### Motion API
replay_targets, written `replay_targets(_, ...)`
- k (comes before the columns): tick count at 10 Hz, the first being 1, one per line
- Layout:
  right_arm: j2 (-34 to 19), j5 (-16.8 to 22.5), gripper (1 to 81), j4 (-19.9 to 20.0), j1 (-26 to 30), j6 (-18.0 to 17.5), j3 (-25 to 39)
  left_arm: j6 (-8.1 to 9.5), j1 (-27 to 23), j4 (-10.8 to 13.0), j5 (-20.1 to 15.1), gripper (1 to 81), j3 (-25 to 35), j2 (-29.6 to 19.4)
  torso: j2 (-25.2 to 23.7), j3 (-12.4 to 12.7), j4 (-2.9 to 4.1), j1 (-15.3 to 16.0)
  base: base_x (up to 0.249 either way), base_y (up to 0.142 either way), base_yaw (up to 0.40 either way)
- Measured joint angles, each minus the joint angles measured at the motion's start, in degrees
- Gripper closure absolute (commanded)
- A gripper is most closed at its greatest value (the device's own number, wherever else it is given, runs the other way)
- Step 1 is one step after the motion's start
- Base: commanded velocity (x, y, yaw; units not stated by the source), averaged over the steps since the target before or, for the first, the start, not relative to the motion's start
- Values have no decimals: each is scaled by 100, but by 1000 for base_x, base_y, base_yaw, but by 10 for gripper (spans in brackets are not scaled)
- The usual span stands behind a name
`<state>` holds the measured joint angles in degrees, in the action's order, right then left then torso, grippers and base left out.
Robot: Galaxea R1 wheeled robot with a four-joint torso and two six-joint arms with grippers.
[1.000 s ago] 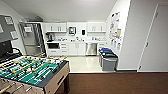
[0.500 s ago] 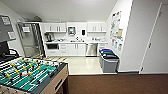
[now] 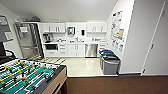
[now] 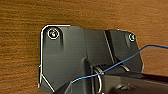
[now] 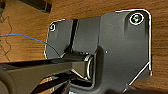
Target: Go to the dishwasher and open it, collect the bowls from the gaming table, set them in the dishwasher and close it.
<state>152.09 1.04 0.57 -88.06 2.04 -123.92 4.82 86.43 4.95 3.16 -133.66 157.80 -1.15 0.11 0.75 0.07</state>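
The dishwasher [image 3: 90,50] is a steel-grey panel set among white lower cabinets in the kitchenette at the far end of the room, and its front is closed. The gaming table [image 3: 27,77], with a green field and rods of small figures, fills the lower left of the head view, close to me. The bowls are out of view. Both wrist views look down past the robot's dark plate at brown wood-grain floor.
Three lidded waste bins [image 3: 110,63] stand against the right wall, beside the pale kitchen floor. A steel fridge [image 3: 29,41] stands at the back left. The gaming table's wooden rod handles stick out before the cabinets. Brown floor [image 3: 112,85] lies ahead, and a white door [image 3: 157,50] is at the right.
The whole head view has shifted slightly: the camera has crept forward toward the kitchenette, and the bins sit a little lower in the picture. Nothing in the room has moved.
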Motion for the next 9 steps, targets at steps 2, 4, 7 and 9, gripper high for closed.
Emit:
replay_targets(2,0,0,10,0,0,0,0,0,0,0,4,10,-44,61,0,0,0,0,193,0,0)
replay_targets(4,0,1,10,-2,0,2,0,0,0,1,4,10,-71,72,0,0,0,0,197,0,0)
replay_targets(7,17,4,10,-5,30,11,0,0,-2,1,4,10,-118,161,0,0,0,0,209,0,0)
replay_targets(9,30,-2,10,0,52,5,-6,0,-2,1,9,10,-197,207,0,0,0,2,209,0,0)
